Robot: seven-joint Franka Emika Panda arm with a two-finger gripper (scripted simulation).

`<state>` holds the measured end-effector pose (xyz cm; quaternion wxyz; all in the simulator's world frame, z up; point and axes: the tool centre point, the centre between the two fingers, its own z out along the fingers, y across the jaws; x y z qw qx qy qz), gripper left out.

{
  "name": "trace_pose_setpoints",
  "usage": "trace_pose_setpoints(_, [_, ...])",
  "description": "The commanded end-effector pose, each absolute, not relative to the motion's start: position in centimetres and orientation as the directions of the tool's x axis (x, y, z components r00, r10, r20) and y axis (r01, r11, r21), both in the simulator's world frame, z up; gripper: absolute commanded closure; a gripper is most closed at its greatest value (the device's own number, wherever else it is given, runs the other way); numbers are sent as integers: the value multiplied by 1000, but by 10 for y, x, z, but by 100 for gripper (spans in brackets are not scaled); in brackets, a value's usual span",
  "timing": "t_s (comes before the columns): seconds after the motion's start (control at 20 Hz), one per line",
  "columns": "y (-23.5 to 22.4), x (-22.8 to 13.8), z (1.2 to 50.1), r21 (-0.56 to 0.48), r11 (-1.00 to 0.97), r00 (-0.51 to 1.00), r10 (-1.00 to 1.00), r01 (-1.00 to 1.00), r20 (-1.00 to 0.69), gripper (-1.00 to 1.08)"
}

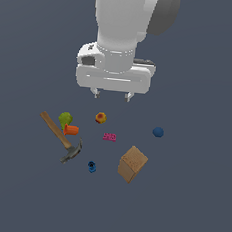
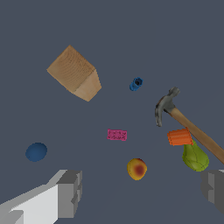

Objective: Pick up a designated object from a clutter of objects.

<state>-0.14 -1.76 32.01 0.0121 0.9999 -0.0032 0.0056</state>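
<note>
The tiny dark blue spool-like piece (image 1: 91, 166) lies on the grey floor between the hammer head and the brown box; it also shows in the wrist view (image 2: 136, 83). My gripper (image 1: 111, 94) hangs open and empty well above the clutter, over the red-yellow ball (image 1: 101, 117). In the wrist view its fingers (image 2: 70, 192) stand wide apart, with the ball (image 2: 137, 169) between them. The spool is apart from the gripper, nearer the camera in the exterior view.
A wooden-handled hammer (image 1: 61, 136), a green fruit (image 1: 65, 118) and an orange cylinder (image 1: 71, 130) lie on the exterior view's left. A pink brick (image 1: 109, 136) lies mid-scene. A brown box (image 1: 132, 164) and a blue ball (image 1: 158, 132) lie on the right.
</note>
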Motion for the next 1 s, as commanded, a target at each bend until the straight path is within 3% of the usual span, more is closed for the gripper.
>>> trace_pose_setpoints(0.0, [-23,-2,321,29,-1000,1000,-7,-7,13,-92])
trace_pose_setpoints(0.45, [-24,9,312,24,-999,999,-31,-31,12,-92])
trace_pose_setpoints(0.95, [-36,49,269,10,-991,991,-132,-132,10,-92])
